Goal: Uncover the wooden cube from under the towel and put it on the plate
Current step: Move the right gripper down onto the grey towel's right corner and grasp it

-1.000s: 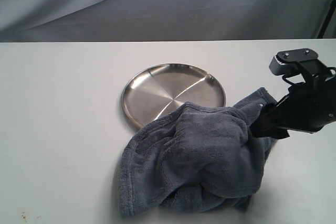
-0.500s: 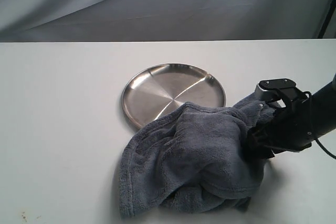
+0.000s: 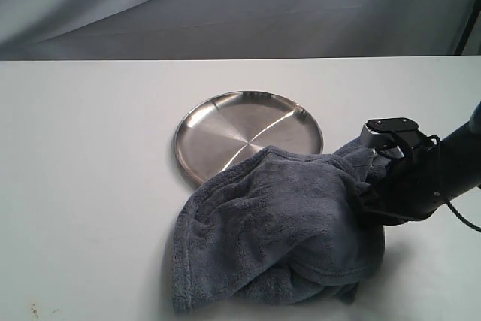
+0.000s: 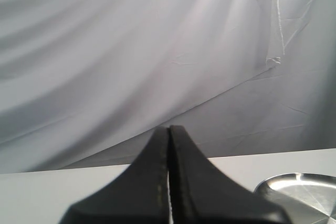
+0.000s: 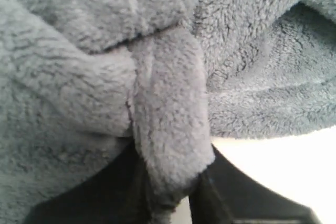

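The slate-grey fleece towel point(image 3: 278, 231) lies bunched on the white table, its far edge over the near rim of the steel plate point(image 3: 233, 129). My right gripper point(image 3: 366, 199) is pressed into the towel's right side. In the right wrist view a fold of the towel point(image 5: 168, 124) is pinched between the black fingers, so my right gripper point(image 5: 170, 182) is shut on it. The wooden cube is hidden. My left gripper point(image 4: 169, 145) is shut with nothing in it, raised before the backdrop, with a sliver of the plate point(image 4: 299, 187) at one corner of its view.
A grey cloth backdrop point(image 3: 240, 5) hangs behind the table's far edge. Bare white table point(image 3: 83, 171) spreads to the left of the plate and towel. A dark pole point(image 3: 470, 28) stands at the back right.
My right gripper came down and leftward into the towel's right side and closed on a fold of it. The towel's right edge bulges out slightly.
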